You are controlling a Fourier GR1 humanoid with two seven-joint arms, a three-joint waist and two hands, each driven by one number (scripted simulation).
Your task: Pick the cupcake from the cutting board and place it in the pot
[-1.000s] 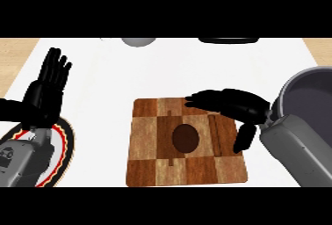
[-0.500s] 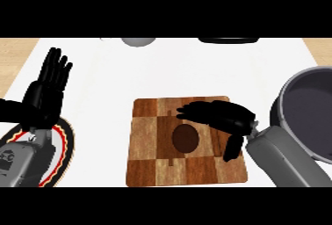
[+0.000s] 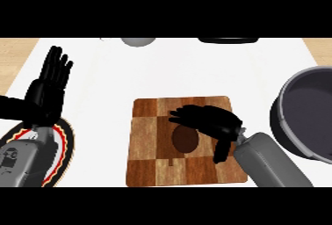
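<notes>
The step in hand is judged to be the grasp of the cupcake (image 3: 184, 139), which lies as a dark brown oval near the middle of the cutting board (image 3: 150, 145). The right hand (image 3: 209, 121) is positioned over the upper right part of the cupcake, fingers bent downward and pointing left, thumb hanging toward the board's lower half; it does not appear to hold anything, though contact cannot be confirmed. For a good grasp, lower the hand until fingers and thumb straddle the cupcake's sides, close around its body rather than its top, then lift straight up before carrying it right to the pot (image 3: 304, 118). The left hand (image 3: 47, 90) rests open, fingers up, at the view's left, above a red-rimmed plate (image 3: 63, 145). The hand hides the cupcake's upper right edge, the cupcake's shape and wrapper are hard to make out, and the pot is cut off by the right edge, and two objects at the counter's far side by the top edge.
</notes>
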